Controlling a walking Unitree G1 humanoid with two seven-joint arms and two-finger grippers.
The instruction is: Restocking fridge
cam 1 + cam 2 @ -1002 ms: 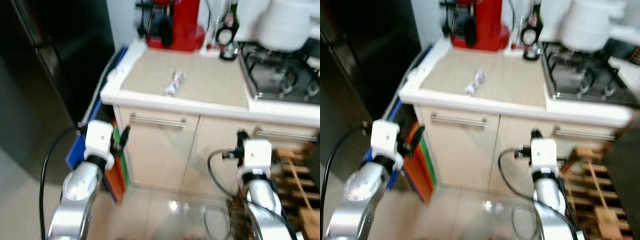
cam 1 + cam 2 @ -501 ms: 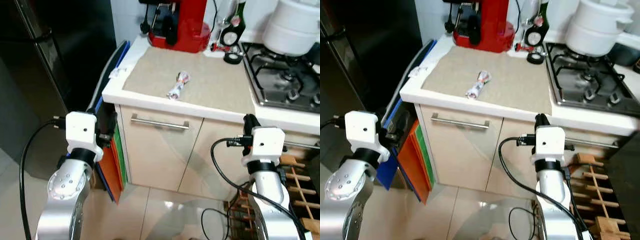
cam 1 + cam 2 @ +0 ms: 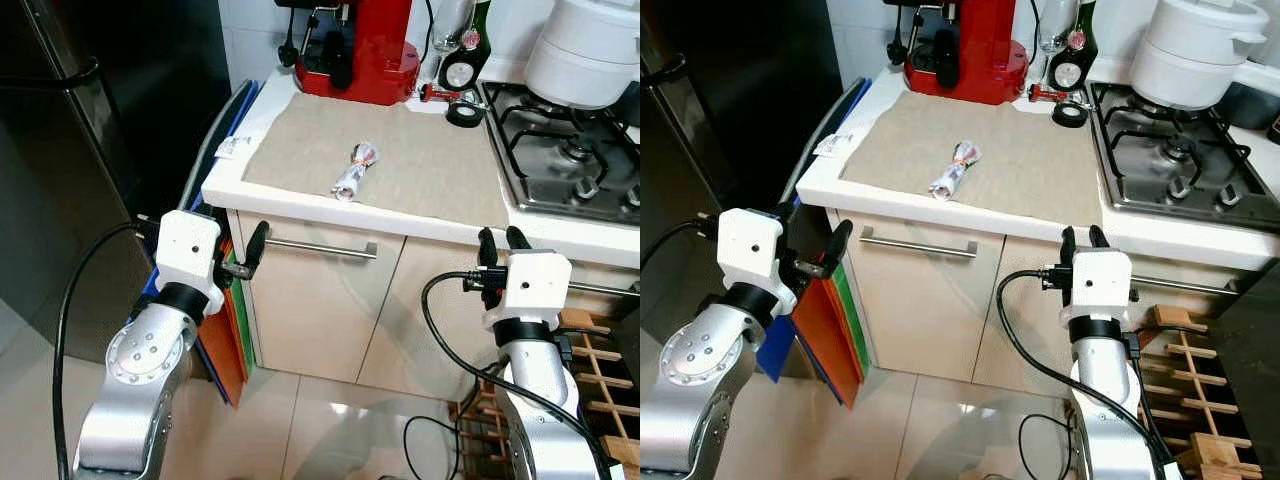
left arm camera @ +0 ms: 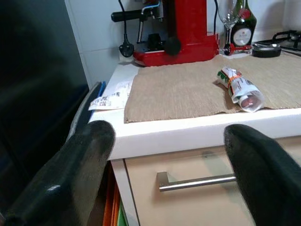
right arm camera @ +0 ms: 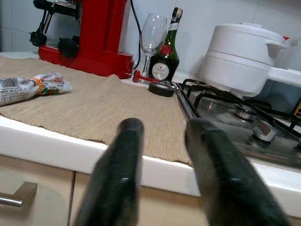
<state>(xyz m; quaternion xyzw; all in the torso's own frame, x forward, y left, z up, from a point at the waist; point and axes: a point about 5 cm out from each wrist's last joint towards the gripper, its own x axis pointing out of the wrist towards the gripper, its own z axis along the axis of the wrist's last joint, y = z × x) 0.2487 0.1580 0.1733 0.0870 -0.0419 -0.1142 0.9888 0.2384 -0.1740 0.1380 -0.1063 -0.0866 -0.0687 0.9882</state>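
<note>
1. Kitchen counter (image 3: 300, 190) with a beige mat (image 3: 420, 160) runs ahead of both arms; a dark fridge (image 3: 60, 170) stands off to the outer side of the left gripper (image 3: 240, 262); a gas hob (image 3: 570, 150) with a white pot (image 3: 590, 50) lies beyond the right gripper (image 3: 498, 250).

2. A wrapped food packet (image 3: 356, 168), likely the item to restock, lies on the mat, ahead of and a little lower than both grippers, between them and nearer the left one; neither touches it.

3. Left gripper stands with its fingers spread wide and holding nothing, a little above counter height in front of the edge; right gripper is also empty, its fingers parted by a narrower gap, a little above and in front of the counter lip.

4. Against half a second ago the left arm has come up and swung in toward the cabinet front; a second ago the eye views were blurred, now they are sharp, so the robot seems to have settled.

5. Judgement: this reads as the approach ending and the reach beginning; the left gripper must go forward over the edge to the packet.
</note>
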